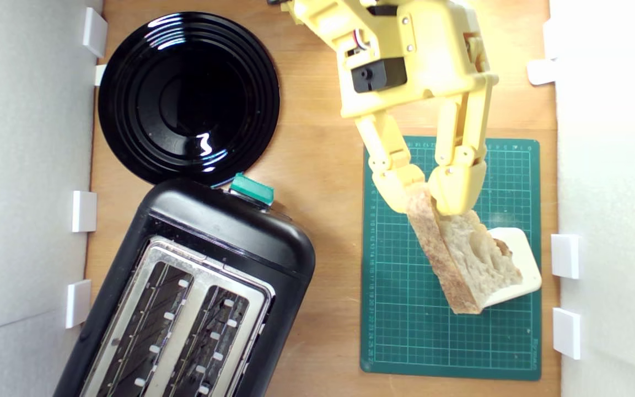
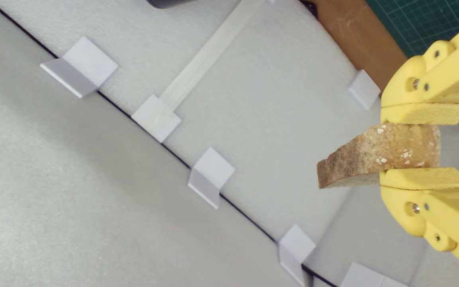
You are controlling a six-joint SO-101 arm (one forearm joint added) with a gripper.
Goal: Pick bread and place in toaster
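Yellow fingers pinch your crusty, holey bread wedge above the green mat's edge; bare wooden desk separates it from the toaster.

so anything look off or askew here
Only the toaster, which sits skewed on the table with its slots running diagonally. Nothing is spilled or broken. The gripper is shut on one end of the bread, over the mat and a white block.
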